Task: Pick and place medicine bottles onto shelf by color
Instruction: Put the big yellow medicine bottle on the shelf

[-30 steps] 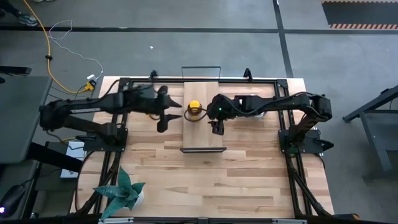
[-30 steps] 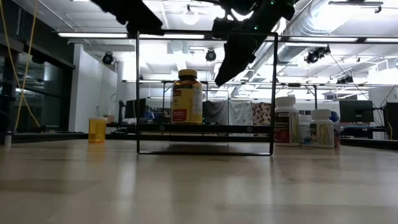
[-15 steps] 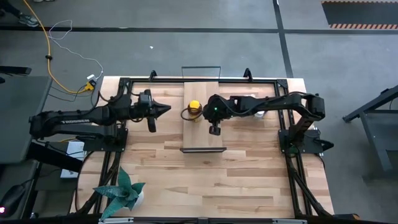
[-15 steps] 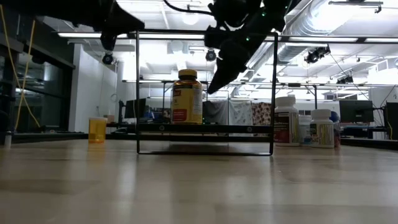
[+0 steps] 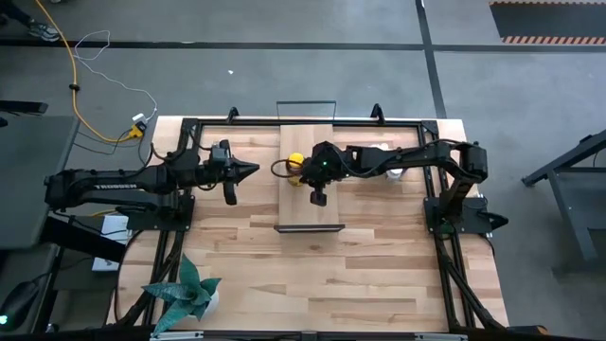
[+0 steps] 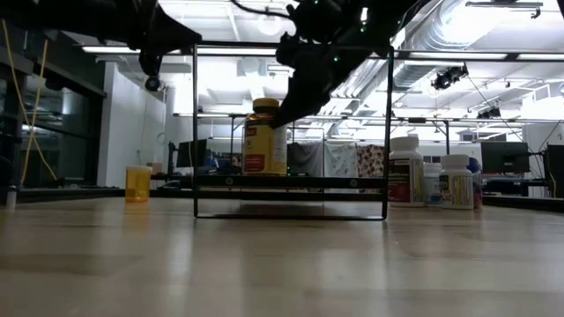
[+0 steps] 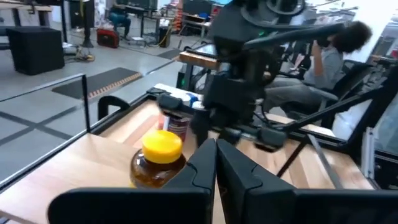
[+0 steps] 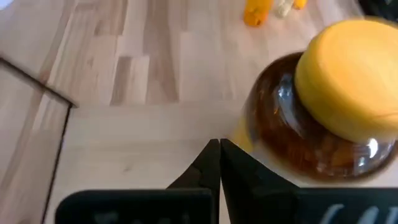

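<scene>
An amber bottle with a yellow cap (image 5: 295, 161) stands upright on its base on the light-wood shelf (image 5: 310, 204), toward the shelf's far end. It also shows in the low view (image 6: 265, 137). My right gripper (image 8: 219, 148) is shut, close beside the bottle's shoulder (image 8: 273, 134) on its near-right side, fingers slanting down (image 6: 275, 120). My left gripper (image 7: 216, 152) is shut and empty, above the table to the left of the shelf (image 5: 254, 170), pointing at the bottle (image 7: 158, 158). A small orange bottle (image 6: 138, 183) stands left of the shelf. White bottles (image 6: 405, 172) stand right of it. My right gripper's shut fingertips (image 8: 211, 152) come slanting down from the table's right, close by the amber bottle's shoulder. I cannot tell whether they touch it. The bottle stands upright on the shelf.
The shelf's thin black frames (image 6: 194, 132) rise at its short ends. A small orange bottle stands on the table beyond the shelf's left side. A green plant (image 5: 185, 294) stands at the near left corner. Black rails (image 5: 303, 121) border the table.
My right gripper has moved toward the table's left edge and down, closing in on the amber bottle, which has stayed in place. My left gripper has drawn back a little toward the table's left edge, away from the shelf, then held still.
</scene>
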